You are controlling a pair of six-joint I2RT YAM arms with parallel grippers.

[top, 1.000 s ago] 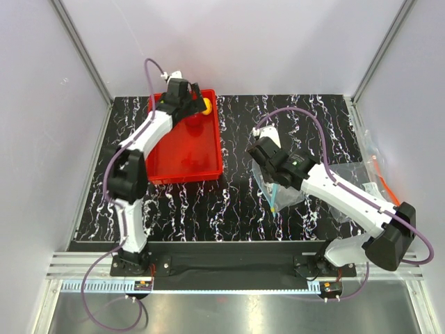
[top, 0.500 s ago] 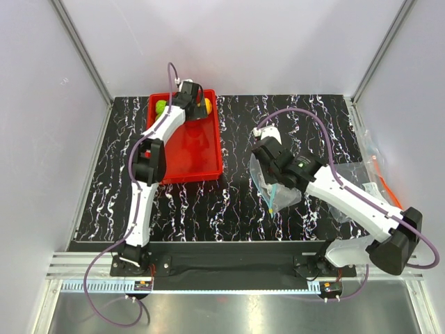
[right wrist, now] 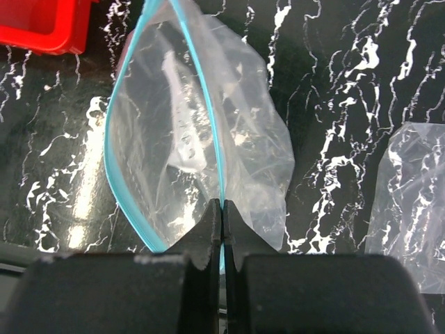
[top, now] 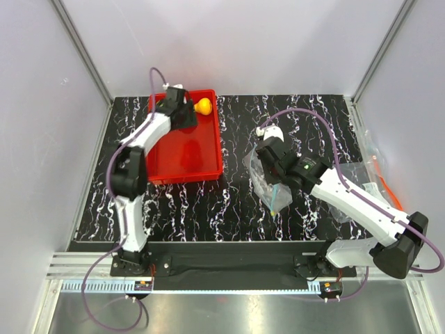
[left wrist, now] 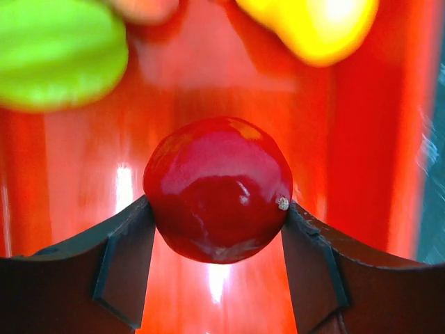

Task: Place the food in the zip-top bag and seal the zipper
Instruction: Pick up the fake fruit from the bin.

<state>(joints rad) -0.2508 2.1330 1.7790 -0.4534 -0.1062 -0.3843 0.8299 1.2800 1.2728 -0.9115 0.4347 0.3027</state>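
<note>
My left gripper (left wrist: 217, 204) is down in the red tray (left wrist: 222, 83), its jaws touching both sides of a red apple (left wrist: 217, 167). Behind the apple lie a green piece (left wrist: 55, 52), a yellow pear (left wrist: 313, 24) and the edge of a peach (left wrist: 142, 7). From above, only the pear (top: 203, 106) shows beside the left gripper (top: 179, 106). My right gripper (right wrist: 222, 205) is shut on one lip of the zip-top bag (right wrist: 188, 139). The light-blue zipper (right wrist: 115, 174) gapes open in a loop. The bag (top: 272, 186) hangs below the right gripper (top: 268, 154) at mid-table.
The red tray (top: 188, 149) sits at the back left of the black marbled table. More clear plastic (top: 379, 184) with an orange-red strip lies at the right edge, and shows in the right wrist view (right wrist: 414, 202). The tray's corner (right wrist: 42, 24) is near the bag's mouth.
The left gripper has moved lower inside the tray and its jaws have come in onto the red apple. The right gripper, with the bag, has hardly moved.
</note>
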